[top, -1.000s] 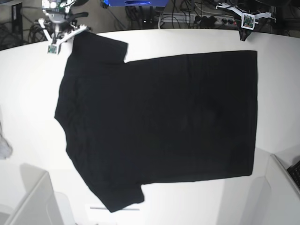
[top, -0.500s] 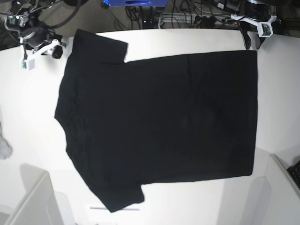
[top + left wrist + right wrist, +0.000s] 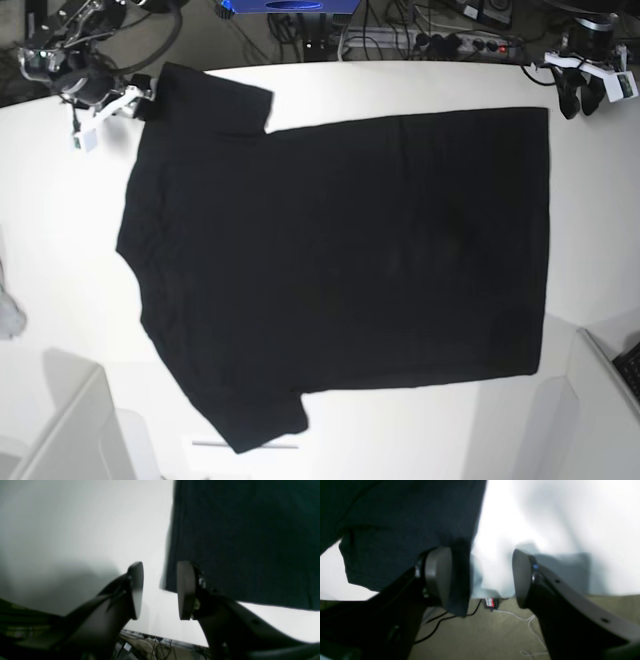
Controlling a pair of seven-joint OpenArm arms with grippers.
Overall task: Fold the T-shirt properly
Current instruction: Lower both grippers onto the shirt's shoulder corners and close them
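Black cloth of a large plain short-sleeved T-shirt (image 3: 340,270) is seen spread flat on the white table (image 3: 60,230), collar side toward the base view's left, hem toward its right, one sleeve at the top left and the other at the bottom. No print is visible on the upturned side. The left gripper (image 3: 160,590) is held near the hem corner at the far edge of the table — its two dark rounded pads (image 3: 136,590) are parted by a moderate gap with nothing between them, and the shirt corner is seen just behind the gap, not pinched. The right gripper (image 3: 482,577) is positioned beside the top sleeve at the table edge; its jaws are spread wide, and dark cloth is seen next to one pad (image 3: 440,575), though contact cannot be told because of blur. Nothing is clamped by either gripper. A small grey-white cloth scrap (image 3: 8,312) is lying at the left border of the base view, well apart from the shirt — cables (image 3: 460,620) are noted on the floor beyond the table.
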